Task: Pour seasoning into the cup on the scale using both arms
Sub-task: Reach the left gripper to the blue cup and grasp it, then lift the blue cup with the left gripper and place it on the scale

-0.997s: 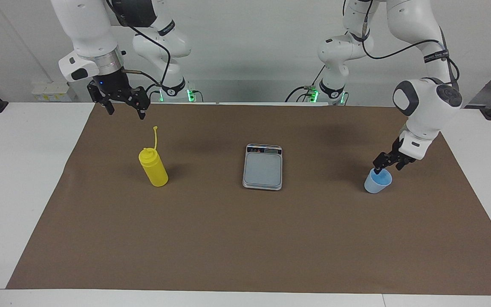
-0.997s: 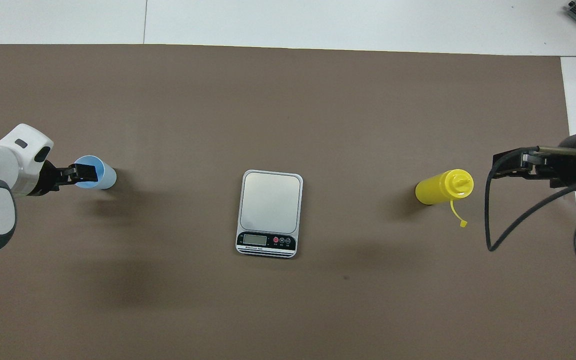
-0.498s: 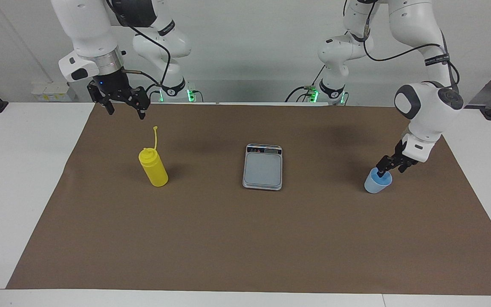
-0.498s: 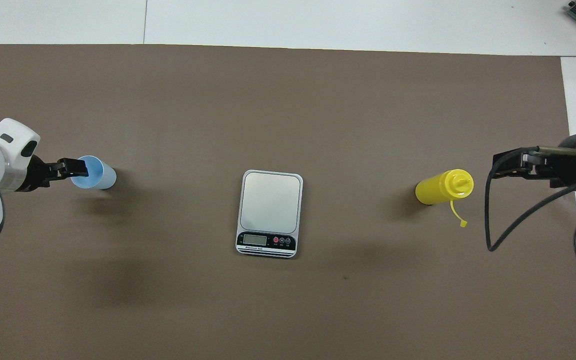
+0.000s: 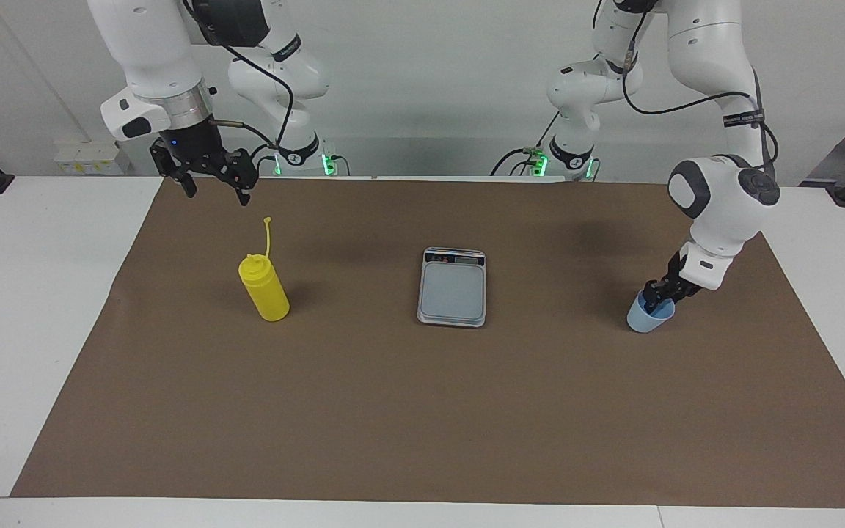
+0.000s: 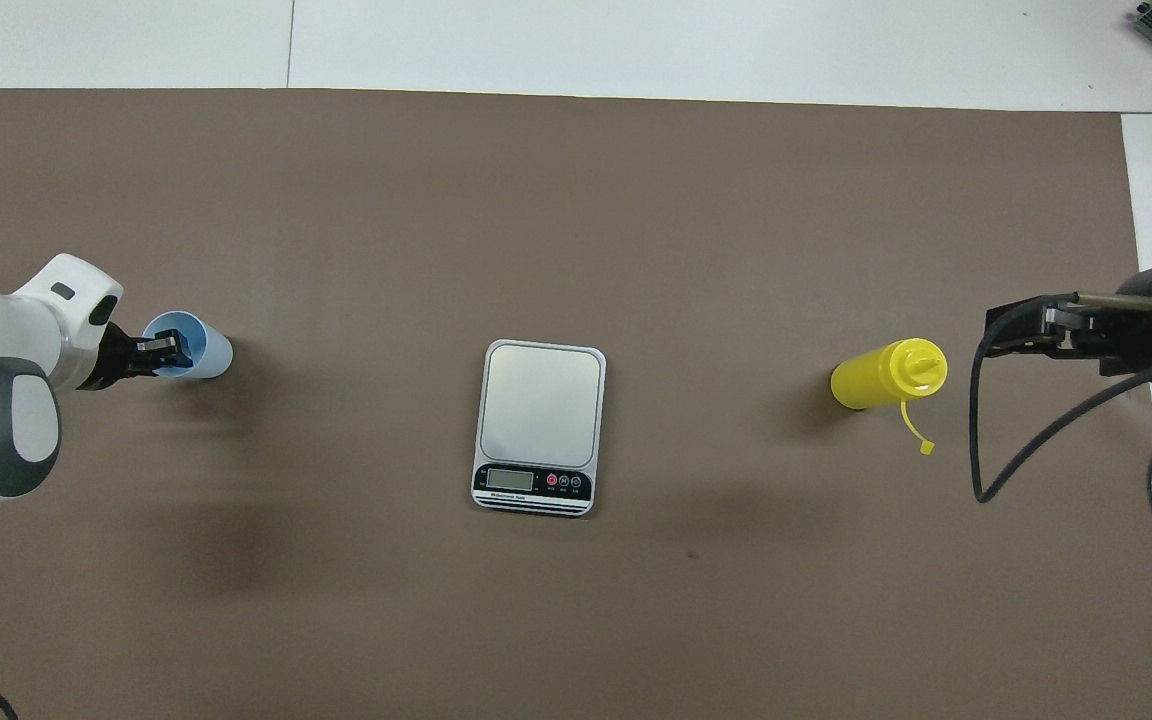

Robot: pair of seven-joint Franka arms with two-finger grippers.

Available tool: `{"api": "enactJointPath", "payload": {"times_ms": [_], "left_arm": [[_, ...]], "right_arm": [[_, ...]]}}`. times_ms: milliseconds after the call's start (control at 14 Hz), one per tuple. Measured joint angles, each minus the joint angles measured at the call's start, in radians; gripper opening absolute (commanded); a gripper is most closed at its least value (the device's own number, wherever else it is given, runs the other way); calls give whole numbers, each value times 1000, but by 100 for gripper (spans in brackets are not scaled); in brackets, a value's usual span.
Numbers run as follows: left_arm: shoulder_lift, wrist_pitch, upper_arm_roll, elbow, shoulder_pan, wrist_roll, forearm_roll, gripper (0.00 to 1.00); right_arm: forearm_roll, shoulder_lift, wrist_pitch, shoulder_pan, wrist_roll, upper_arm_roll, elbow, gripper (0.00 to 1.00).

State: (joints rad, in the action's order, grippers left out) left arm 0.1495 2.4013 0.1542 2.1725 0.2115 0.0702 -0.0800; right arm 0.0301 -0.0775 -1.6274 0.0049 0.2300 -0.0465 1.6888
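Facing view: the right gripper point(image 5: 217, 193) hangs over the brown mat point(image 5: 393, 411), fingers apart, the arm waiting. On the worktop point(image 5: 26, 293) mat stands the scale point(image 5: 452, 290) mid-table, display toward the robots. The seasoning point(image 5: 265, 293) stands upright toward the right arm's end. At the left arm's end, the left gripper point(image 5: 659, 297) is closing on the cup point(image 5: 646, 317) rim.

Left hand point(image 5: 659, 295) lowered, right hand point(image 5: 215, 180) raised, open
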Motion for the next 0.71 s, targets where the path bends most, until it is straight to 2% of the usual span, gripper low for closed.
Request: {"api": "enactJointPath", "payload": {"times_ms": [285, 498, 712], "left_arm": [[2, -38, 2, -51, -5, 0, 0, 0], [1, -159, 8, -178, -19, 0, 0, 0], [-2, -285, 16, -292, -93, 46, 0, 0]], "right_arm": [[0, 0, 0, 0, 0, 0, 0, 100], [0, 0, 0, 0, 0, 0, 0, 100], [0, 0, 0, 0, 0, 0, 0, 100]]}}
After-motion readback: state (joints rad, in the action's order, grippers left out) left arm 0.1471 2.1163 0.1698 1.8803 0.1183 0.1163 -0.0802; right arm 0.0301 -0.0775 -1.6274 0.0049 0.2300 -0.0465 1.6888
